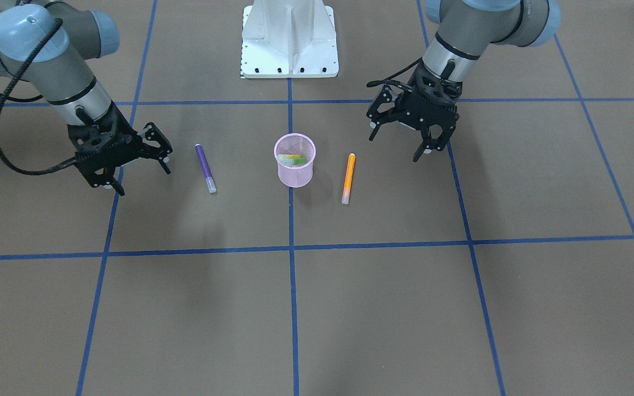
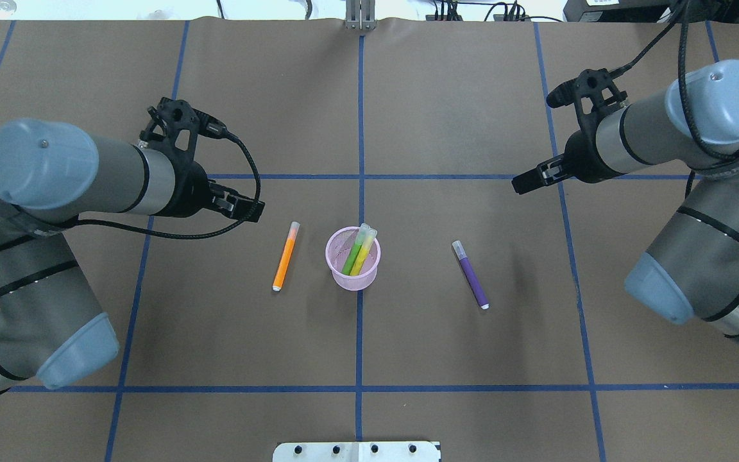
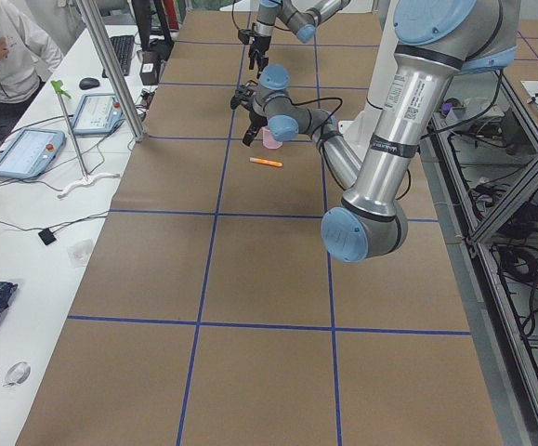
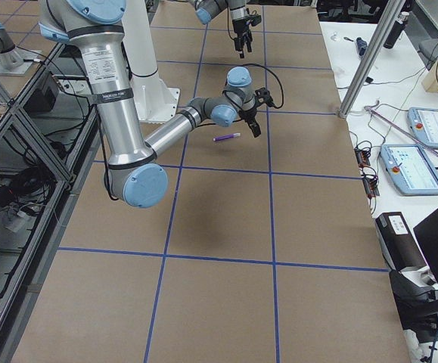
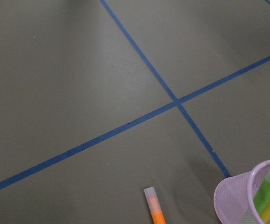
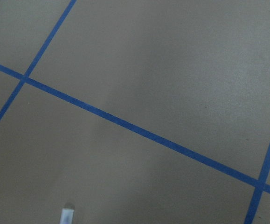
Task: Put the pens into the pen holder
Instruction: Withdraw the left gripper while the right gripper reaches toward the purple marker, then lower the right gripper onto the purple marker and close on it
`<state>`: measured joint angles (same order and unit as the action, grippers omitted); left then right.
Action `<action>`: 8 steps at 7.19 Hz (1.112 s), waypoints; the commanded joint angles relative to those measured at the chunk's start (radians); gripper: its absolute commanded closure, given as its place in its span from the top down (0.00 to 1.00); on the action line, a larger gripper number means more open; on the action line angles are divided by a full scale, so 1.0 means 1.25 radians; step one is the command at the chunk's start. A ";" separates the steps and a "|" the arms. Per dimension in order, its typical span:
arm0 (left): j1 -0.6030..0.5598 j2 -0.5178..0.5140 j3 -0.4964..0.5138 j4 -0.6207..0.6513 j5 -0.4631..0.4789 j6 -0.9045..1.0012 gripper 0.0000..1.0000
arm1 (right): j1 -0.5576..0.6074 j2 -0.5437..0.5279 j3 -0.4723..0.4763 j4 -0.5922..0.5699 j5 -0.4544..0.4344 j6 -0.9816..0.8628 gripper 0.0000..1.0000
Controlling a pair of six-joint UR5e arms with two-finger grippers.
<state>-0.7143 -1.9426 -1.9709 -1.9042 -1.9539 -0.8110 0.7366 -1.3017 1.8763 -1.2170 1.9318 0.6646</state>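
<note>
top view: the pink cup point(image 2: 351, 280) stands in the middle of the frame. a green pen point(image 2: 352, 256) and a yellow pen point(image 2: 364, 255) lean inside it. an orange pen point(image 2: 285, 256) lies flat on the table point(image 2: 151, 333) just left of the cup. a purple pen point(image 2: 470, 274) lies farther off on the right.

front view: the left gripper point(image 1: 402, 141) hangs at the upper right, fingers apart, holding nothing. the right gripper point(image 1: 141, 177) hangs at the left, also apart and holding nothing.

left wrist view: the orange pen's cap shows at the bottom edge, the cup in the lower right corner.

right wrist view: only a bit of clear cap shows at the bottom.

two pens are in and two are left, so i think it is time to reach. a gripper needs to come down with a finger on each side of its pen, then squeeze.
</note>
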 commanded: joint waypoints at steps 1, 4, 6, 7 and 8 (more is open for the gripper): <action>-0.020 0.000 -0.025 0.005 -0.048 -0.005 1.00 | -0.086 0.009 -0.005 -0.001 -0.060 0.062 0.98; -0.019 -0.001 -0.043 0.004 -0.047 -0.009 1.00 | -0.161 0.055 -0.072 -0.001 -0.124 0.115 0.89; -0.012 -0.003 -0.048 0.004 -0.046 -0.030 1.00 | -0.185 0.056 -0.091 -0.001 -0.131 0.122 0.70; -0.010 -0.004 -0.048 0.004 -0.045 -0.030 1.00 | -0.190 0.055 -0.092 -0.001 -0.131 0.128 0.62; -0.010 -0.003 -0.048 0.004 -0.045 -0.030 1.00 | -0.195 0.055 -0.093 -0.001 -0.131 0.130 0.56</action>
<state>-0.7285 -1.9471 -2.0303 -1.8990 -2.0101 -0.8460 0.5015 -1.2334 1.7627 -1.2179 1.7692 0.8227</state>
